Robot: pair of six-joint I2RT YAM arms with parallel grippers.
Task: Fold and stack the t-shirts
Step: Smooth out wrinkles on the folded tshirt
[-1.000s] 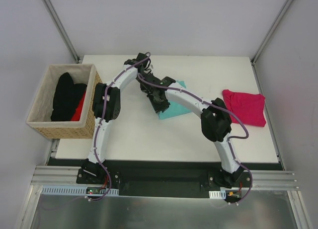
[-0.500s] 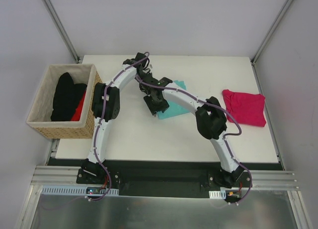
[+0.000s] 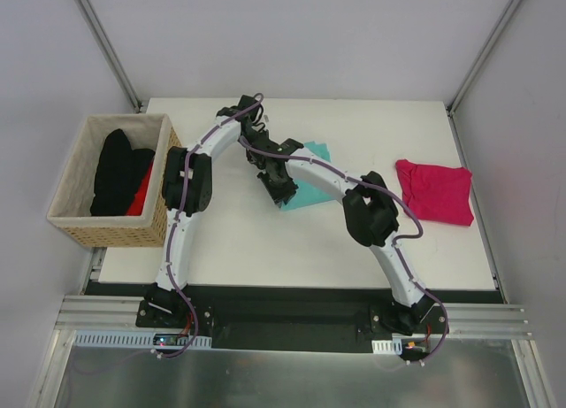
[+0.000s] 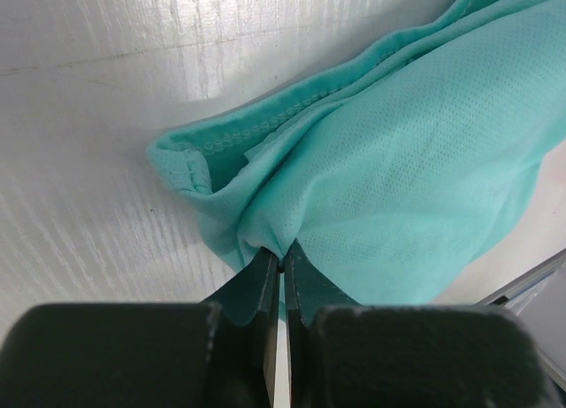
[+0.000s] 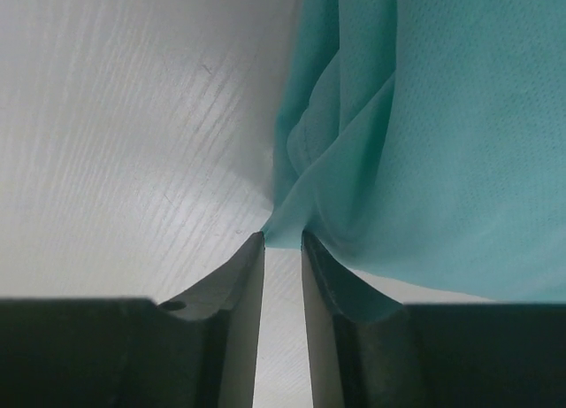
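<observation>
We see the left jaws clenched on a fold of the teal t-shirt (image 4: pixel 416 160), bunched on the surface (image 3: pixel 230 240). The right jaws stand narrowly apart at its corner; we cannot tell whether they grip.

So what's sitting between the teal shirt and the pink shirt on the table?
Nothing rests there. In the top view, the table between the teal shirt and the pink shirt is bare white, with only the right arm's elbow above it.
</observation>
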